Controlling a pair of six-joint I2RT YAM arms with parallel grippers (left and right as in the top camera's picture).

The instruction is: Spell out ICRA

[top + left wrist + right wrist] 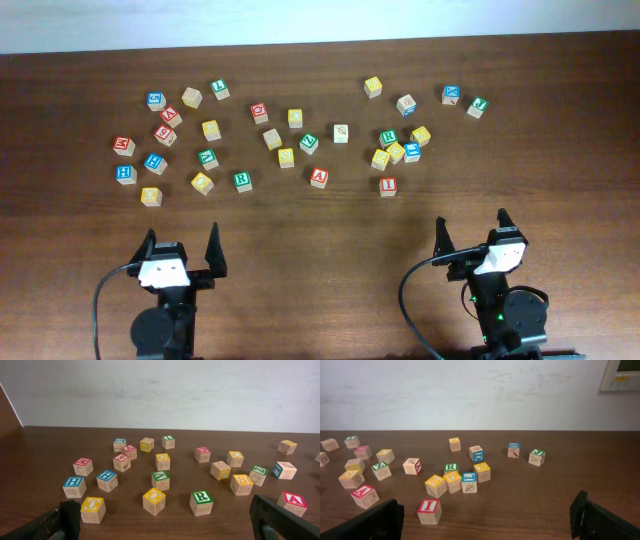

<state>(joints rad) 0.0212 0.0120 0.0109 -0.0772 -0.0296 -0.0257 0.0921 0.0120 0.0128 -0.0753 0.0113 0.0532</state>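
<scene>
Both pairs of jaws stand wide and empty at the near edge of the counter (320,270). I (388,185) lies nearest the right jaws; C (202,183), R (242,181) and A (319,177) nearer the left. Light, hard wooden cubes, we judge, so pinch two flat opposite faces.

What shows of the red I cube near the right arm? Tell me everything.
The red I cube is a small block of pale wood. Its top is red with a white letter I; the near side is bare wood with a faint drawing. It sits flat and alone on the dark table, just in front of a yellow cube, touching nothing else.
</scene>
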